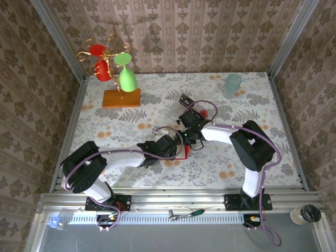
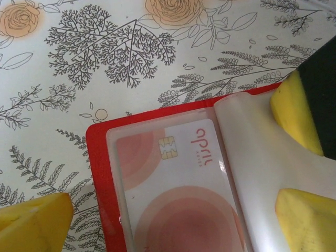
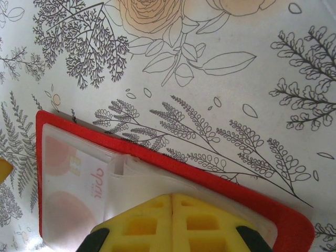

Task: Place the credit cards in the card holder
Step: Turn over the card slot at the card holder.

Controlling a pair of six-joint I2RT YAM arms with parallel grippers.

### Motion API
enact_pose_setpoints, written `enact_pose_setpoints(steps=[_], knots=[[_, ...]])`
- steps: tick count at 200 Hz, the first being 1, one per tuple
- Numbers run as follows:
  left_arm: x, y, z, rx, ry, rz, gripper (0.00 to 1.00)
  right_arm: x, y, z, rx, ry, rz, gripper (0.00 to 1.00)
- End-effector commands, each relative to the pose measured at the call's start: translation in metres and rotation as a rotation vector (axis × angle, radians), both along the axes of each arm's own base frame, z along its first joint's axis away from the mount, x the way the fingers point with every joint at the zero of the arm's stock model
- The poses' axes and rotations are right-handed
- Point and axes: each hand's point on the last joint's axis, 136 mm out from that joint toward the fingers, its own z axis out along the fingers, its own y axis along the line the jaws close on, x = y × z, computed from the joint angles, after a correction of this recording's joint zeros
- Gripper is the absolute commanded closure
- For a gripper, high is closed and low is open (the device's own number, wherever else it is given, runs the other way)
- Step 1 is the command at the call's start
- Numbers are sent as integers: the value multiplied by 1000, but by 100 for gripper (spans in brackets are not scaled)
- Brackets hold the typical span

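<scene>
Top view: left hand [image 1: 169, 147] and right hand [image 1: 190, 137] meet over the card holder [image 1: 182, 153]. Left wrist: my hand is spread wide, one credit card [image 2: 178, 194] pocketed between its fingers [image 2: 31, 223]. Right wrist: hand pinched shut, tips pressing the flap [image 3: 142, 181]. I judge this card seated; next, fetch another.

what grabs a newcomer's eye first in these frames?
The bright-red card holder lying open mid-table, with a whitish card with red circles already in its pale pocket. The right gripper, shut, sits over the holder's empty pocket. At the far left, a cup rack holds a red cup and a green cup.
</scene>
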Motion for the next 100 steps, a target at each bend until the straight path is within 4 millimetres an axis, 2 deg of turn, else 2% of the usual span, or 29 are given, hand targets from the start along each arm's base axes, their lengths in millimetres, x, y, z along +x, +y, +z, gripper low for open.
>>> enact_pose_setpoints(steps=[1,19,58,100], knots=[[-1,-1,-2,5,-5,-5,0,-11,-2,-16,-10,54,5,98],[-3,3,-6,12,2,3,1,-11,-1,-15,-4,53,4,97],[-6,7,-14,20,13,1,11,-8,2,-10,6,50,4,94],[-7,7,-19,24,23,3,13,-3,6,6,26,28,8,86]])
